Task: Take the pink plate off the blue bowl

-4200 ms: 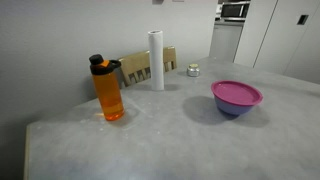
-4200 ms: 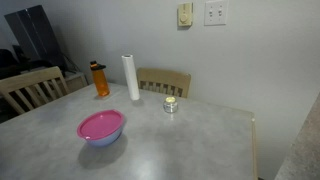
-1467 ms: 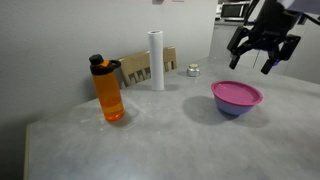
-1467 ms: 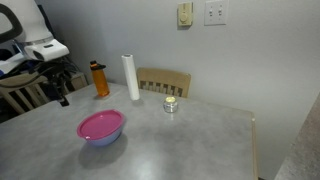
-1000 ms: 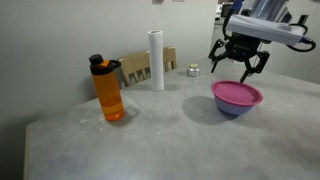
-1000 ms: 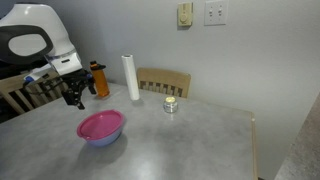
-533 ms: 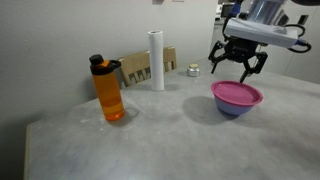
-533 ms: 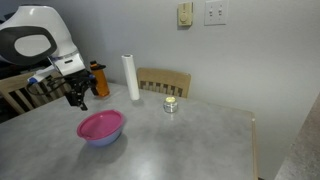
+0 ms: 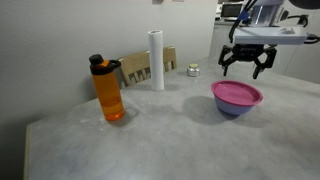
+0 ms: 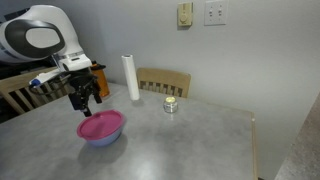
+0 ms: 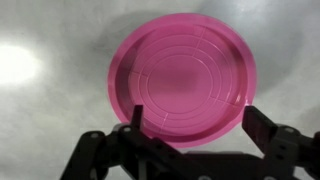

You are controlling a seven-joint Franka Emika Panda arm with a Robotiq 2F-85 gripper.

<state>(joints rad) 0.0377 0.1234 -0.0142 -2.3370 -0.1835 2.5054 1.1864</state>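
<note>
The pink plate (image 9: 237, 93) lies on top of the blue bowl (image 9: 233, 108) on the grey table; both show in both exterior views, the plate (image 10: 100, 125) over the bowl (image 10: 102, 139). In the wrist view the plate (image 11: 181, 78) fills the middle and hides the bowl. My gripper (image 9: 246, 66) hangs open and empty above the plate, not touching it; it also shows in an exterior view (image 10: 84, 102). In the wrist view its two fingers (image 11: 197, 120) spread wide at the plate's near rim.
An orange bottle (image 9: 108, 89), a white roll (image 9: 156, 59) and a small jar (image 9: 193, 70) stand on the table (image 9: 150, 140). A wooden chair (image 10: 165, 82) is at the far edge; another chair (image 10: 28, 90) is beside the arm.
The arm came into view and moved over the bowl. In the last half second the gripper shifted sideways and turned above the plate, staying open.
</note>
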